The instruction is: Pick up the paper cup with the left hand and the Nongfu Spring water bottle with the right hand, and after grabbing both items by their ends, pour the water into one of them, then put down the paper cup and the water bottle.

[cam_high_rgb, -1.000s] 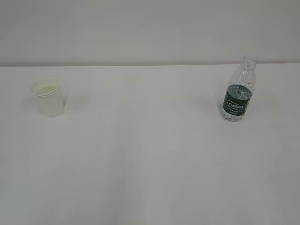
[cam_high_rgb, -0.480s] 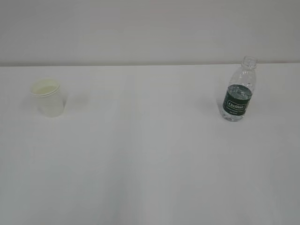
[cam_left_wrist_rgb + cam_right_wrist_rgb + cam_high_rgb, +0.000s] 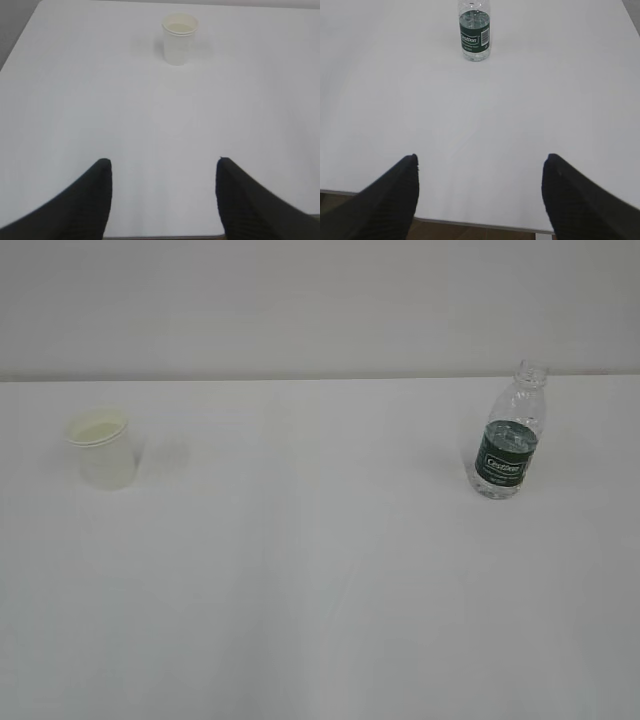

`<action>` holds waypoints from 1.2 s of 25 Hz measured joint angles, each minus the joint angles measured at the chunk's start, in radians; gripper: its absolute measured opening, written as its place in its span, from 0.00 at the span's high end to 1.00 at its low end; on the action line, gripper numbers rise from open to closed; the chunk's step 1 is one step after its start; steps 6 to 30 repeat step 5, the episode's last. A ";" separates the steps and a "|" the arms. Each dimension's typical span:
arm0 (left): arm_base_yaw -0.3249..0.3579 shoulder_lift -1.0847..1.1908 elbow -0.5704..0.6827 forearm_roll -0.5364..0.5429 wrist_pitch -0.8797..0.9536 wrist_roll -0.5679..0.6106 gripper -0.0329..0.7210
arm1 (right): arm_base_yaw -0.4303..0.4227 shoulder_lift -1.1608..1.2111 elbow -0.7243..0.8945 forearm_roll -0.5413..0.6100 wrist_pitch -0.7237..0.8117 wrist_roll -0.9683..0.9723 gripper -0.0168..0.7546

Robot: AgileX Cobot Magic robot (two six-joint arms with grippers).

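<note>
The white paper cup (image 3: 101, 449) stands upright at the table's left; the left wrist view shows it (image 3: 179, 39) far ahead. My left gripper (image 3: 162, 165) hangs open over the table's near edge, nothing between its black fingers. The C'estbon water bottle (image 3: 509, 436), clear with a dark green label and no cap, stands upright at the right and holds water. It appears far ahead in the right wrist view (image 3: 474, 31). My right gripper (image 3: 480, 160) is open and empty near the front edge. Neither arm shows in the exterior view.
The white table (image 3: 320, 570) stretches bare between cup and bottle. A pale wall (image 3: 320, 300) rises behind it. The table's near edge (image 3: 470, 222) shows below my right fingers, with brown floor under it.
Cup and bottle have stayed put in the exterior view. No arm has come into that view.
</note>
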 joint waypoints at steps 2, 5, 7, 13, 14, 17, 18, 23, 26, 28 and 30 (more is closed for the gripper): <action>0.000 0.000 0.000 0.000 0.000 0.000 0.33 | 0.000 0.000 0.000 0.000 0.000 0.000 0.23; 0.000 0.000 0.000 0.000 0.000 0.000 0.33 | 0.000 0.000 0.000 0.000 0.000 0.000 0.23; 0.000 0.000 0.000 0.000 0.000 0.000 0.33 | 0.000 0.000 0.000 0.000 0.000 0.000 0.23; 0.000 0.000 0.000 0.000 0.000 0.000 0.33 | 0.000 0.000 0.000 0.000 0.000 0.000 0.23; 0.000 0.000 0.000 0.000 0.000 0.000 0.33 | 0.000 0.000 0.000 0.000 0.000 0.000 0.23; 0.000 0.000 0.000 0.000 0.000 0.000 0.33 | 0.000 0.000 0.000 0.000 0.000 0.000 0.23; 0.000 0.000 0.000 0.000 0.000 0.000 0.33 | 0.000 0.000 0.000 0.000 0.000 0.000 0.23; 0.000 0.000 0.000 0.000 0.000 0.000 0.33 | 0.000 0.000 0.000 0.000 0.000 0.000 0.23; 0.000 0.000 0.000 0.000 0.000 0.000 0.33 | 0.000 0.000 0.000 0.000 0.000 0.000 0.23; 0.000 0.000 0.000 0.000 0.000 0.000 0.33 | 0.000 0.000 0.000 0.000 0.000 0.000 0.23; 0.000 0.000 0.000 0.000 0.000 0.000 0.33 | 0.000 0.000 0.000 0.000 0.000 0.000 0.23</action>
